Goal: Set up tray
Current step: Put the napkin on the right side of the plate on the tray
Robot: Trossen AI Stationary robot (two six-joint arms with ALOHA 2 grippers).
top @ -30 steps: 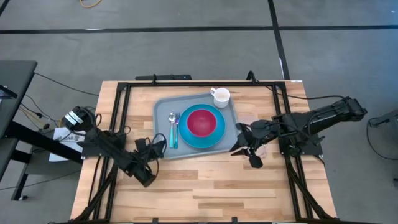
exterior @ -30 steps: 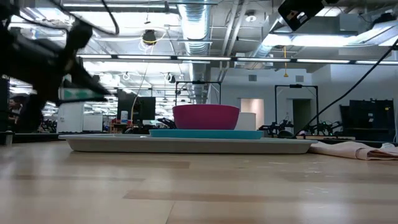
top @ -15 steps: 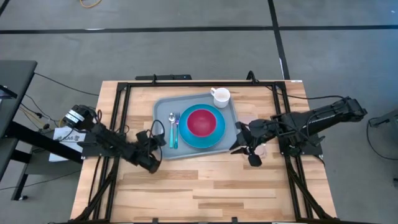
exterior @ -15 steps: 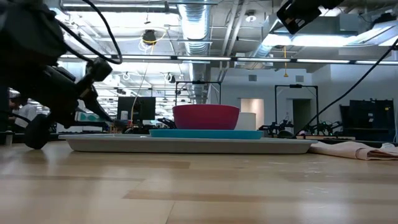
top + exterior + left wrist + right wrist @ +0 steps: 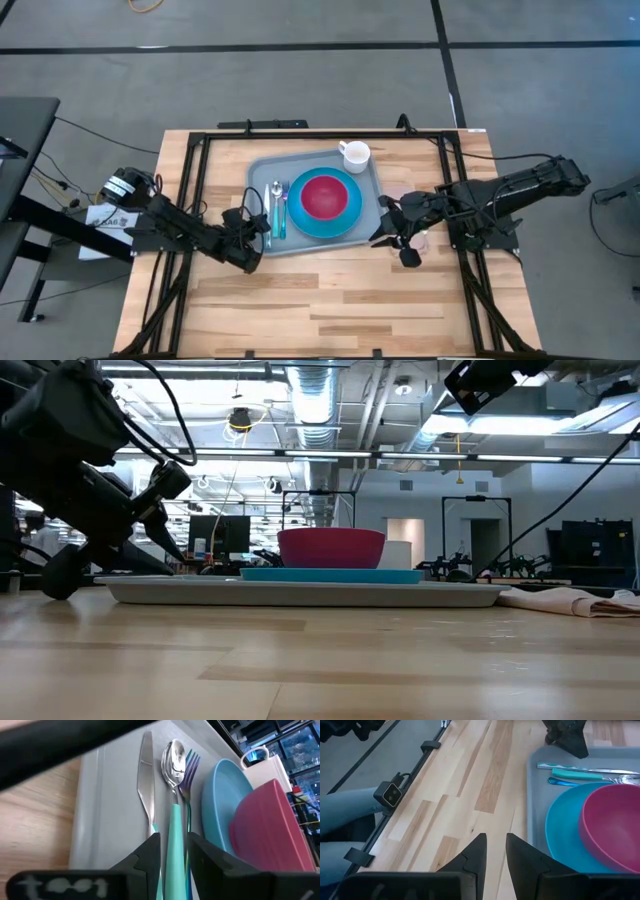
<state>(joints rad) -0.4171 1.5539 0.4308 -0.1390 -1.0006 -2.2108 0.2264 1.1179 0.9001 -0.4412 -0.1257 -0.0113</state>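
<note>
Two grippers flank your flat grey-blue plastic tray (image 5: 262, 172), which lies at the table's far middle. Your left gripper (image 5: 256, 225) sits at the tray's near-left corner, fingers narrowly parted over the knife's handle. Your right gripper (image 5: 385, 229), narrowly parted, waits off its right edge.

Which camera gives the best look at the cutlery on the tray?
The left wrist view: knife, spoon and fork lie side by side on the tray. The high view shows them small, the right wrist view only partly, the low view not at all.
</note>
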